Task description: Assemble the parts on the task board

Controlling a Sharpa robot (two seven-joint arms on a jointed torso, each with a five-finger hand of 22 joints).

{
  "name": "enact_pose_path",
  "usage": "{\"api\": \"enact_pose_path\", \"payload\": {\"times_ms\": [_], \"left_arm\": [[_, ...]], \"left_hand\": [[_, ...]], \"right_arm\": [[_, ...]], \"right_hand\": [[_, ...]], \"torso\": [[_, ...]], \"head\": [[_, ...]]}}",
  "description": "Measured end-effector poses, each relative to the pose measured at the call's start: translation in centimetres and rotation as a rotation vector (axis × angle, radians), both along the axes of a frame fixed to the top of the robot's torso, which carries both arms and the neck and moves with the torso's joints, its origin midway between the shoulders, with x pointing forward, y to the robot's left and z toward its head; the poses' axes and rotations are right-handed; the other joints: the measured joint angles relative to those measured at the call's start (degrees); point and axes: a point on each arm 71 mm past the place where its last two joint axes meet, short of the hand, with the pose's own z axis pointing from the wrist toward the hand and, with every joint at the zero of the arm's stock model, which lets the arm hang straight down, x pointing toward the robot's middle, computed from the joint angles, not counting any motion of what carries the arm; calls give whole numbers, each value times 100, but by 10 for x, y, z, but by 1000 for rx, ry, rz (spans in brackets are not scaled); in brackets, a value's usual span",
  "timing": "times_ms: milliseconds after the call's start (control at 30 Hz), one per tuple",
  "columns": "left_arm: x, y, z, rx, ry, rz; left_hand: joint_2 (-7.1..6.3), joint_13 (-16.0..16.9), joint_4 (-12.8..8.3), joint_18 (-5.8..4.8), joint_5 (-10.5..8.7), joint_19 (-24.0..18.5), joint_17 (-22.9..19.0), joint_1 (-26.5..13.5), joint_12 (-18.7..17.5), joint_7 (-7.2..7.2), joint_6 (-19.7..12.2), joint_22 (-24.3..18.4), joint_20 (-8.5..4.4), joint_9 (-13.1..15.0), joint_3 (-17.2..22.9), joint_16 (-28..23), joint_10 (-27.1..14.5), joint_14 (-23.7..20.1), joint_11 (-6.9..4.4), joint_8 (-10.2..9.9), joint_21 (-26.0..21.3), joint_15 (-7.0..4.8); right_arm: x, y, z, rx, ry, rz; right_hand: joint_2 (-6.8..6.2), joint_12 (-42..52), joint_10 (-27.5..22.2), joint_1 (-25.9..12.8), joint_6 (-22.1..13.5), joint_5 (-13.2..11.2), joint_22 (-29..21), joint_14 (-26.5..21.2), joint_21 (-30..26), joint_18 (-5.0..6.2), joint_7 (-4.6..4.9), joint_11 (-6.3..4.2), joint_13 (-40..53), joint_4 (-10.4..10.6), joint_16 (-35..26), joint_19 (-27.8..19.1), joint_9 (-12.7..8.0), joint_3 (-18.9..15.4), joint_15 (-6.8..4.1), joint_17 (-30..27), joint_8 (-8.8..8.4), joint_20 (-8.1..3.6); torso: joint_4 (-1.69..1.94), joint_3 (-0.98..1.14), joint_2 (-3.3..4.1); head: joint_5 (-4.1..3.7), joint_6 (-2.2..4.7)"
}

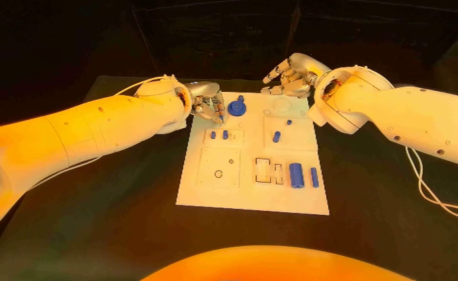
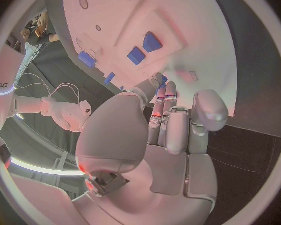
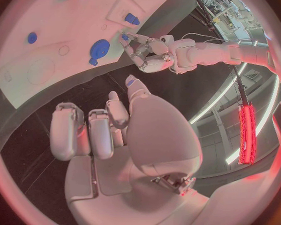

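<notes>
Black table (image 1: 105, 228), with the white task board (image 1: 250, 192) lying lengthwise at its middle. Small blue parts sit on the board: a round, knobbed piece (image 1: 237, 107) near the far edge, two short pegs (image 1: 218, 135) side by side on a raised white tile toward the left edge, a small peg (image 1: 276, 137) and a taller one on a white tile toward the far right, and a stout cylinder (image 1: 297, 175) with a slimmer pin (image 1: 314, 176) beside it toward the near right corner. Recessed white tiles with small holes occupy the near left part of the board.

My left hand (image 1: 204, 104) hangs over the board's far left corner, just beside the round blue piece, fingers pointed down at the surface; whether it pinches anything I cannot tell. My right hand (image 1: 293, 76) hovers above the table beyond the board's far right corner, fingers loosely curled and apart, holding nothing.
</notes>
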Motion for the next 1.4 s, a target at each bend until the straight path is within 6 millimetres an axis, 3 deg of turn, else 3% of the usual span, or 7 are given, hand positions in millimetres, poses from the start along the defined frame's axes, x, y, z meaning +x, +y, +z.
{"api": "enact_pose_path", "payload": {"times_ms": [1000, 1400], "left_arm": [[-2, -8, -5, 21, 35, -15], [-2, -7, -9, 35, 49, -11]], "left_hand": [[-34, -8, 1, 6, 0, -1, -42, -34, -72, -1, -2, 36, 1, -2, 33, 0, -1, 0, 1, -4, 23, 0], [-154, -46, 47, 9, 2, 20, -113, -155, -326, 110, -241, 68, 22, -119, 79, 0, -142, -23, 110, -263, 58, 23]], "right_arm": [[0, 1, 0, 0, 0, 1], [0, 1, 0, 0, 0, 1]], "right_hand": [[0, 0, 0, 0, 0, 0, 0, 0, 0, 0, 0, 0, 0, 0, 0, 0, 0, 0, 0, -2, 0, 0], [0, 0, 0, 0, 0, 0, 0, 0, 0, 0, 0, 0, 0, 0, 0, 0, 0, 0, 0, -2, 0, 0]], "torso": [[-3, 1, -1], [-2, 1, -1]], "head": [[-16, -24], [-25, -32]]}}
